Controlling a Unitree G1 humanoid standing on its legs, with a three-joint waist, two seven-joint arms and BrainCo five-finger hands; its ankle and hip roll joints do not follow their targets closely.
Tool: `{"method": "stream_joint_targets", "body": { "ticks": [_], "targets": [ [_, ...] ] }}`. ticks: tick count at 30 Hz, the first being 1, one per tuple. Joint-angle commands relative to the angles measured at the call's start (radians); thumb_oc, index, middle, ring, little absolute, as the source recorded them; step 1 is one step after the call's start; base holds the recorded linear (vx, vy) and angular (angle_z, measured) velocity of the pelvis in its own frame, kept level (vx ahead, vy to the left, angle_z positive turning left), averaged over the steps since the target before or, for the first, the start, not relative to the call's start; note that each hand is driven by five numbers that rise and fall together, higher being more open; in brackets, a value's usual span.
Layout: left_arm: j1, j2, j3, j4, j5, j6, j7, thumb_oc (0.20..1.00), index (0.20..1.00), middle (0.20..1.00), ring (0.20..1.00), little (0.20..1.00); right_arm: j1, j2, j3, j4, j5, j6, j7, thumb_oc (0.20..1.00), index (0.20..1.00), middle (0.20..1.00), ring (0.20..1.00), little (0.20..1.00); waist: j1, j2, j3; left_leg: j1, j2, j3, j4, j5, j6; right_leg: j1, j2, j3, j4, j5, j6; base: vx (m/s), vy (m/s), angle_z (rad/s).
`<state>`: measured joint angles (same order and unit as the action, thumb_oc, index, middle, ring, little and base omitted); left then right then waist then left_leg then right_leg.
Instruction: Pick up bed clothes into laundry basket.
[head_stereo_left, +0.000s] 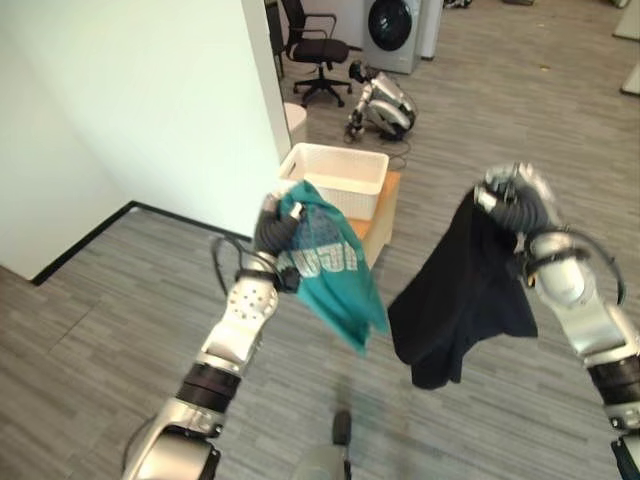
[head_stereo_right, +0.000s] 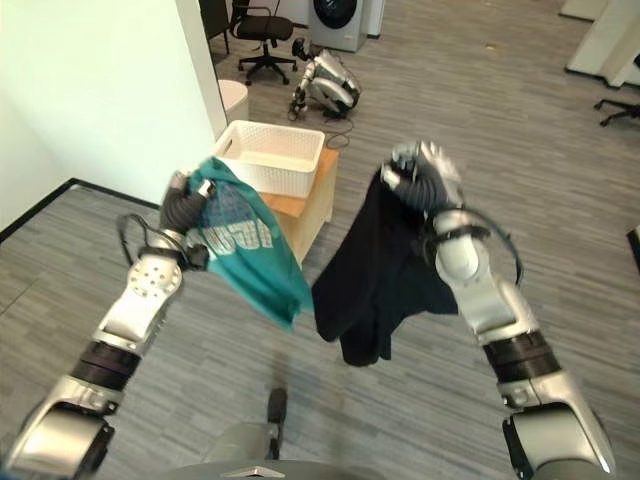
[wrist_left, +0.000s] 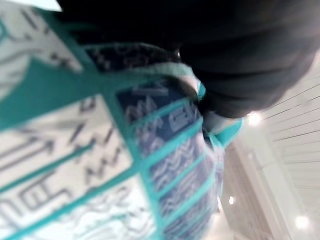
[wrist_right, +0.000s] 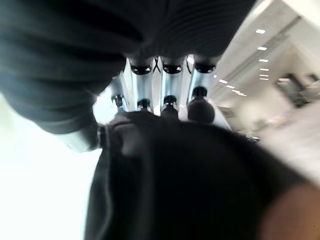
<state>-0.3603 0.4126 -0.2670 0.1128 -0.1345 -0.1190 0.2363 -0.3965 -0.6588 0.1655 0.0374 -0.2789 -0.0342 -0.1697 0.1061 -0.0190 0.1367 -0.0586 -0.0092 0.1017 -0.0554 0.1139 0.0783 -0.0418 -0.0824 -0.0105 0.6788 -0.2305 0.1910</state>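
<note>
My left hand (head_stereo_left: 273, 228) is raised and shut on a teal printed garment (head_stereo_left: 335, 265) that hangs down from it; the same teal cloth (wrist_left: 100, 150) drapes over the hand in the left wrist view. My right hand (head_stereo_left: 515, 200) is held up at the right, its fingers (wrist_right: 170, 90) curled on a black garment (head_stereo_left: 465, 295) that dangles well above the floor. A white laundry basket (head_stereo_left: 335, 175) stands on a low wooden stand (head_stereo_left: 380, 225) ahead, just beyond the teal garment and between the two hands.
A white wall (head_stereo_left: 150, 110) with a dark skirting runs along the left, its corner right by the basket. Farther back are a black office chair (head_stereo_left: 315, 50), a washing machine (head_stereo_left: 392, 30) and another robot (head_stereo_left: 380, 105) lying on the grey plank floor.
</note>
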Motion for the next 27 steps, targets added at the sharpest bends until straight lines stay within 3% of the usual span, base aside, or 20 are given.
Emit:
{"method": "stream_joint_targets", "body": {
  "ticks": [1,3,5,8,9,10,11,12,13,14,16,17,19,21,22,23,24,25,27],
  "targets": [
    [-0.027,-0.008,-0.019,-0.068,0.02,-0.066,-0.023,0.2,0.2,0.2,0.2,0.2,-0.119,0.014,-0.096,-0.002,-0.003,-0.047,-0.079,0.2,0.2,0.2,0.2,0.2,-0.027,0.016,-0.021,0.091,0.024,-0.035,-0.015,-0.042,-0.046,-0.019,0.01,-0.124,-0.122,0.288,0.002,0.52,0.001,0.26],
    [-0.019,-0.011,-0.029,-0.067,0.017,-0.068,-0.029,0.2,0.2,0.2,0.2,0.2,-0.121,0.012,-0.101,0.0,0.018,-0.049,-0.085,0.2,0.2,0.2,0.2,0.2,-0.056,0.007,-0.019,0.127,0.019,-0.052,-0.021,-0.065,-0.057,-0.07,0.001,-0.143,-0.235,0.253,-0.022,0.48,-0.107,0.29],
    [-0.023,-0.017,-0.038,-0.062,0.009,-0.068,-0.028,0.2,0.2,0.2,0.2,0.2,-0.14,-0.004,-0.102,0.002,0.027,-0.046,-0.103,0.2,0.2,0.2,0.2,0.2,-0.085,-0.008,-0.024,0.177,0.023,-0.09,-0.029,-0.118,-0.082,-0.084,-0.002,-0.162,-0.478,0.228,-0.052,0.55,-0.203,0.52],
    [-0.061,-0.02,-0.034,-0.041,0.007,-0.075,-0.016,0.2,0.2,0.2,0.2,0.2,-0.197,-0.058,-0.109,-0.003,0.004,-0.024,-0.137,0.2,0.2,0.2,0.2,0.2,-0.117,-0.018,-0.025,0.243,0.051,-0.129,-0.024,-0.186,-0.113,-0.133,-0.016,-0.121,-0.659,0.311,-0.038,0.48,-0.188,0.74],
    [-0.058,-0.016,-0.027,-0.051,0.0,-0.084,-0.018,0.2,0.2,0.2,0.2,0.2,-0.225,-0.087,-0.116,-0.029,-0.011,-0.02,-0.137,0.2,0.2,0.2,0.2,0.2,-0.115,-0.029,-0.041,0.276,0.055,-0.146,-0.014,-0.233,-0.118,-0.123,-0.023,-0.108,-0.683,0.308,-0.036,0.52,-0.201,0.9],
    [-0.028,-0.036,-0.027,-0.051,-0.004,-0.087,-0.02,0.2,0.2,0.2,0.2,0.2,-0.301,-0.1,-0.092,-0.037,-0.024,-0.01,-0.146,0.2,0.2,0.2,0.2,0.2,-0.117,-0.033,-0.042,0.262,0.058,-0.163,0.134,-0.217,-0.148,-0.079,-0.022,-0.092,-0.697,0.338,-0.061,0.39,-0.134,0.78],
    [-0.028,-0.036,-0.025,-0.051,-0.004,-0.087,-0.02,0.2,0.2,0.2,0.2,0.2,-0.305,-0.1,-0.09,-0.035,-0.024,-0.011,-0.147,0.2,0.2,0.2,0.2,0.2,-0.121,-0.032,-0.044,0.259,0.058,-0.165,0.138,-0.221,-0.147,-0.078,-0.022,-0.094,-0.7,0.337,-0.059,0.3,-0.135,0.7],
    [-0.007,-0.04,-0.021,-0.057,-0.025,-0.089,-0.026,0.2,0.2,0.2,0.2,0.2,-0.359,-0.121,-0.074,-0.031,-0.019,-0.015,-0.15,0.2,0.2,0.2,0.2,0.2,-0.108,-0.037,-0.045,0.222,0.058,-0.159,0.267,-0.168,-0.162,-0.039,-0.014,-0.098,-0.706,0.337,-0.079,0.21,-0.212,0.6],
    [0.014,-0.034,-0.022,-0.073,-0.046,-0.093,-0.032,0.2,0.2,0.2,0.2,0.2,-0.491,-0.162,-0.029,-0.022,-0.002,-0.015,-0.163,0.2,0.2,0.2,0.2,0.2,-0.066,-0.081,-0.01,0.052,0.029,-0.168,0.585,-0.053,-0.189,0.033,-0.027,-0.1,-0.734,0.335,-0.12,0.21,-0.21,0.53],
    [0.012,-0.034,-0.019,-0.073,-0.046,-0.092,-0.032,0.2,0.2,0.2,0.2,0.2,-0.499,-0.162,-0.023,-0.017,-0.001,-0.016,-0.164,0.2,0.2,0.2,0.2,0.2,-0.074,-0.076,-0.014,0.04,0.031,-0.174,0.598,-0.061,-0.189,0.031,-0.024,-0.105,-0.739,0.334,-0.119,0.19,-0.241,0.16],
    [0.04,-0.028,-0.023,-0.083,-0.057,-0.097,-0.033,0.2,0.2,0.2,0.2,0.2,-0.624,-0.188,0.046,-0.011,-0.014,-0.006,-0.156,0.2,0.2,0.2,0.2,0.2,-0.021,-0.112,0.009,-0.07,0.029,-0.131,0.74,-0.074,-0.177,0.099,-0.031,-0.106,-0.756,0.303,-0.133,0.27,-0.145,-0.16],
    [0.044,-0.033,-0.033,-0.077,-0.069,-0.098,-0.035,0.2,0.2,0.2,0.2,0.2,-0.721,-0.221,0.1,0.016,-0.03,0.011,-0.155,0.2,0.2,0.2,0.2,0.2,0.003,-0.124,0.014,-0.145,0.077,-0.066,0.673,-0.078,-0.175,0.135,-0.034,-0.12,-0.764,0.282,-0.127,0.39,-0.041,-0.12],
    [0.057,-0.042,-0.034,-0.07,-0.078,-0.097,-0.044,0.2,0.2,0.2,0.2,0.2,-0.802,-0.241,0.165,0.063,-0.029,0.016,-0.158,0.2,0.2,0.2,0.2,0.2,0.019,-0.115,0.0,-0.142,0.103,-0.009,0.471,-0.104,-0.158,0.156,-0.021,-0.117,-0.765,0.248,-0.113,0.39,0.082,0.11],
    [0.083,-0.041,-0.038,-0.063,-0.087,-0.098,-0.048,0.2,0.2,0.2,0.2,0.2,-0.873,-0.261,0.212,0.107,-0.029,0.016,-0.167,0.2,0.2,0.2,0.2,0.2,0.032,-0.092,-0.022,-0.126,0.094,0.037,0.237,-0.051,-0.153,0.194,0.004,-0.114,-0.766,0.203,-0.102,0.33,0.125,-0.06],
    [0.084,-0.046,-0.035,-0.064,-0.087,-0.099,-0.048,0.2,0.2,0.2,0.2,0.2,-0.889,-0.26,0.228,0.118,-0.026,0.014,-0.17,0.2,0.2,0.2,0.2,0.2,0.031,-0.092,-0.021,-0.105,0.087,0.042,0.198,-0.032,-0.154,0.196,-0.001,-0.113,-0.765,0.2,-0.102,0.33,0.094,-0.16],
    [0.092,-0.051,-0.052,-0.05,-0.096,-0.094,-0.044,0.2,0.2,0.2,0.2,0.2,-0.925,-0.266,0.238,0.139,-0.002,0.01,-0.186,0.2,0.2,0.2,0.2,0.2,0.03,-0.084,-0.029,-0.112,0.118,0.117,0.141,0.004,-0.153,0.23,0.013,-0.134,-0.759,0.164,-0.107,0.2,0.039,-0.06],
    [0.091,-0.054,-0.05,-0.05,-0.097,-0.095,-0.044,0.2,0.2,0.2,0.2,0.2,-0.935,-0.266,0.248,0.145,0.001,0.008,-0.188,0.2,0.2,0.2,0.2,0.2,0.03,-0.082,-0.028,-0.104,0.116,0.119,0.127,0.011,-0.154,0.231,0.012,-0.134,-0.759,0.163,-0.107,0.4,0.131,0.12],
    [0.127,-0.063,-0.054,-0.045,-0.11,-0.079,-0.052,0.2,0.2,0.2,0.2,0.2,-0.91,-0.254,0.235,0.159,0.002,0.006,-0.197,0.2,0.2,0.2,0.2,0.2,0.039,-0.081,-0.039,-0.058,0.091,0.123,0.075,0.002,-0.122,0.227,0.021,-0.154,-0.641,0.142,-0.098,0.28,0.11,0.3],
    [0.146,-0.054,-0.067,-0.043,-0.107,-0.074,-0.066,0.2,0.2,0.2,0.2,0.2,-0.903,-0.243,0.225,0.165,-0.011,0.011,-0.186,0.2,0.2,0.2,0.2,0.2,0.04,-0.081,-0.039,-0.003,0.076,0.113,0.034,-0.005,-0.106,0.169,0.022,-0.168,-0.488,0.172,-0.051,0.28,0.1,0.24]
  ]
}}
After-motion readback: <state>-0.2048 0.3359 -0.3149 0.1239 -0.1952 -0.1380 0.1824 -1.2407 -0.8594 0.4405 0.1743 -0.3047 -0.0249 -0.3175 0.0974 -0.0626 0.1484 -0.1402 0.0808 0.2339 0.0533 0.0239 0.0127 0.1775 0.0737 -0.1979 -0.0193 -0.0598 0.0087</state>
